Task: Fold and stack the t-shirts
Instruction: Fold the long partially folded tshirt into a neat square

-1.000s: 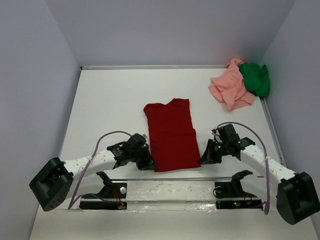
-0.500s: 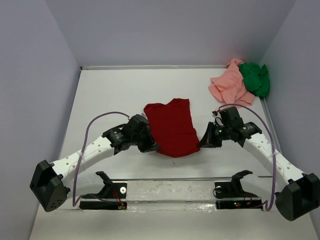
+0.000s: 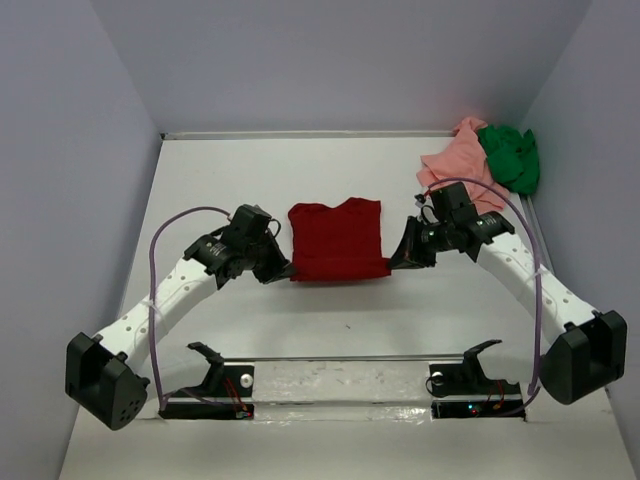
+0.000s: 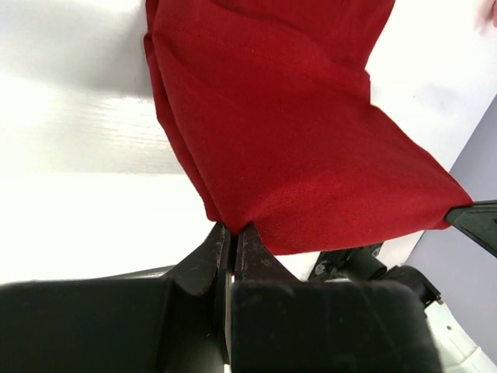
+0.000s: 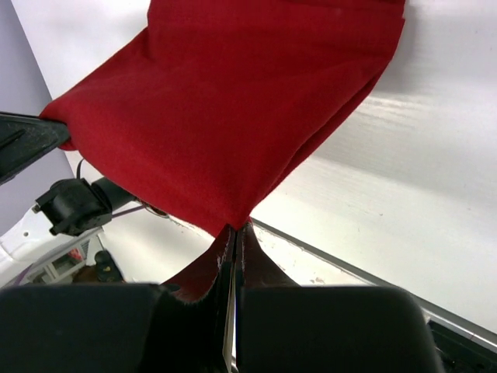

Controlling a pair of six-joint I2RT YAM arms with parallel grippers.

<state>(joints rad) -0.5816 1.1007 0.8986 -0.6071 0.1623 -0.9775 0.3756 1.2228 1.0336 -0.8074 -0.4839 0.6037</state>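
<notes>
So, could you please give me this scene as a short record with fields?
Dark red t-shirt: in the middle, near edge raised by both corners
Left gripper: shut on its near-left corner
Right gripper: shut on its near-right corner
Salmon pink t-shirt: crumpled, far right corner
Green t-shirt: crumpled, touching the pink one

A flat white table (image 3: 230, 180) is enclosed on three sides by plain pale lavender walls (image 3: 340, 60). Lighting is even overall.
</notes>
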